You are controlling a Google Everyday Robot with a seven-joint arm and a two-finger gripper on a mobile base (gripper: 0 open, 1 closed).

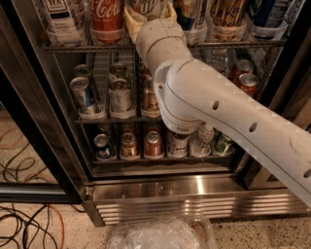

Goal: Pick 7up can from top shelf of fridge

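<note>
The fridge stands open in front of me, with wire racks full of drinks. On the top shelf, the 7up can shows only as a white patch with green lettering at the picture's upper edge. My gripper is at that can, with its cream-coloured end reaching in around the can's lower part. The thick white arm runs from the lower right up to it and hides the racks behind.
A red Coca-Cola can and another can stand left of the gripper on the same rack. More cans fill the lower racks. The dark door frame is on the left, cables lie on the floor, and a clear plastic bin sits below.
</note>
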